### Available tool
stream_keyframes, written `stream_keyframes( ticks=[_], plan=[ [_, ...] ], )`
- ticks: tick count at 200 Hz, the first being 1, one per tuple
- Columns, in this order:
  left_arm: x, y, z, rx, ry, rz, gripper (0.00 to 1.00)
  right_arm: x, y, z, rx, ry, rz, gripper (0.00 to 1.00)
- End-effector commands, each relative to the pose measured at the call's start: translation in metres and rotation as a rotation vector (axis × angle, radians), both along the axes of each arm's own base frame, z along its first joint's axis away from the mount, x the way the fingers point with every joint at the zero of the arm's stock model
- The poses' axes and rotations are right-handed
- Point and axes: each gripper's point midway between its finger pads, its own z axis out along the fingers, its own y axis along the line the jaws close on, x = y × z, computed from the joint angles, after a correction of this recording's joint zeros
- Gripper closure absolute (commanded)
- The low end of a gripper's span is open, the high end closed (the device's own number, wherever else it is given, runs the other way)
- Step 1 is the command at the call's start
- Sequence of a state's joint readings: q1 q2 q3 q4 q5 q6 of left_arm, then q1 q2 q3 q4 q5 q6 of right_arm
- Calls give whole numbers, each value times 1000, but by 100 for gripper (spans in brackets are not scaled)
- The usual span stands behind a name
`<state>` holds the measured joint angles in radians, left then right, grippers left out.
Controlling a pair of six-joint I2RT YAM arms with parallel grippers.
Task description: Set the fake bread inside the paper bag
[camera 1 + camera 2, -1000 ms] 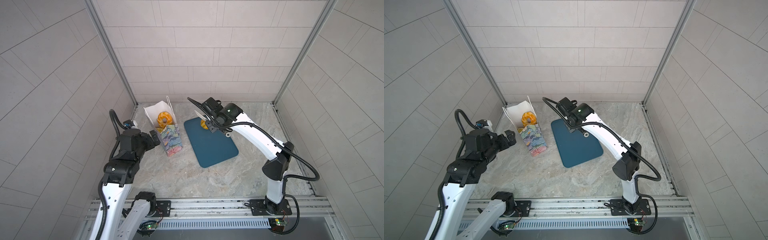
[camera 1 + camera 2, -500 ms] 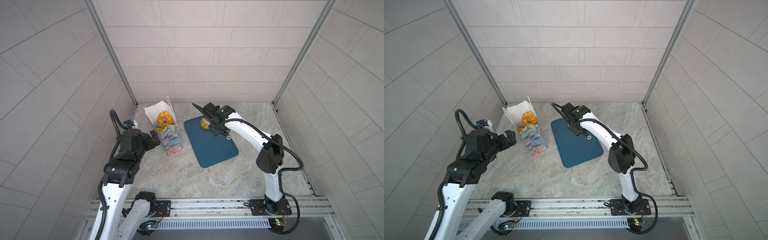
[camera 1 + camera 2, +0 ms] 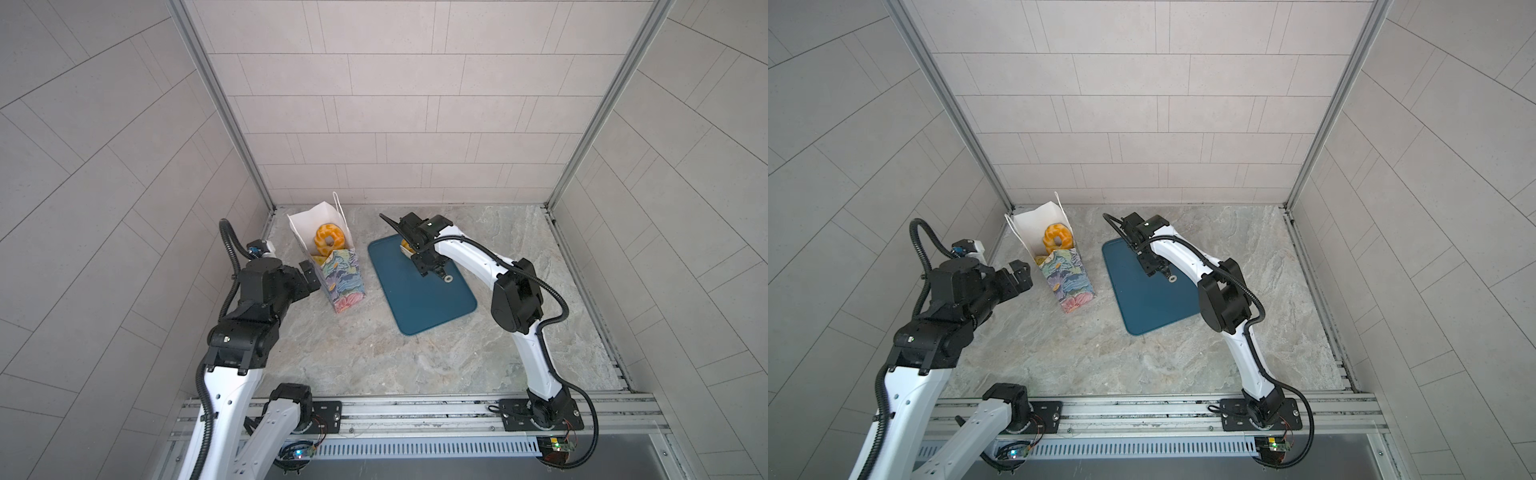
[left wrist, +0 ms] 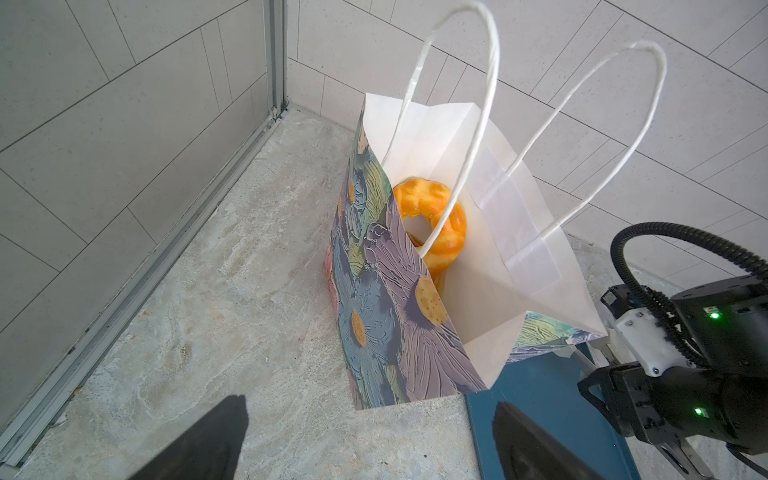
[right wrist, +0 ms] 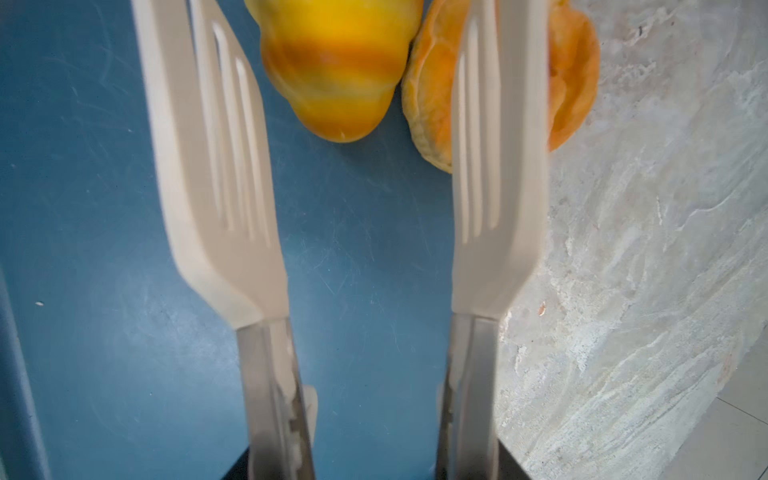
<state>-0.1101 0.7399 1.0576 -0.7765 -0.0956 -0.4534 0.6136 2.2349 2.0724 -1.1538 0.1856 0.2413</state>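
**fig. bimanual cell, top and wrist views.** the paper bag (image 3: 345,286) is shown standing upright on the marble tabletop (image 3: 374,365) near the back left corner. its mouth is open and its white cord handles (image 4: 478,124) are raised. a ring-shaped piece of fake bread (image 3: 328,240) is seen inside the bag, below the rim, in both top views and in the left wrist view. just to the right of the bag a dark teal tray (image 3: 419,307) is laid flat on the tabletop. at the tray's far end two more pieces are found side by side. a striped roll (image 5: 336,70) lies on the tray. a darker orange piece (image 5: 432,108) lies against it at the tray's edge, partly over the marble. in a top view only a small yellow part of them is seen beneath the right arm's wrist.

the right gripper (image 3: 428,266) is clamped on the handles of the white slotted tongs (image 5: 216,166), which are held low over the tray. the two blades are spread apart, with the striped roll between their tips. one blade is seen in front of the darker orange piece. contact between blades and bread cannot be judged. the left gripper (image 3: 1020,276) is held just beside the bag's left face. its jaws are wide apart, with nothing held between them.
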Motion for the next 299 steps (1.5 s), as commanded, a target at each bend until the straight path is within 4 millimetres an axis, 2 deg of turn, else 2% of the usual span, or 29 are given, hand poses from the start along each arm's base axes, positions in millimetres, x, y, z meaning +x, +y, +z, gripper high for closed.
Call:
stream_keyframes(
  ticks=[1,60,97,205,235,263,299],
  plan=[
    [-3,2,-3,16,6,8,0,6,-1,-2,-2,-6,-24,41],
    [-3,3,-3,20,8,8,0,1,8,-13,4,39,5,44],
    [-2,2,-4,15,10,5,0,-15,18,-15,-1,82,61,47],
    [-5,3,-3,23,1,9,0,-51,17,-11,-27,138,126,50],
    [-4,3,-6,20,7,9,0,-50,13,-1,-28,113,113,50],
    [-5,3,-5,22,5,10,0,-43,15,8,1,76,79,46],
    [-6,4,-6,26,4,12,0,-37,19,4,24,60,19,44]
  ],
)
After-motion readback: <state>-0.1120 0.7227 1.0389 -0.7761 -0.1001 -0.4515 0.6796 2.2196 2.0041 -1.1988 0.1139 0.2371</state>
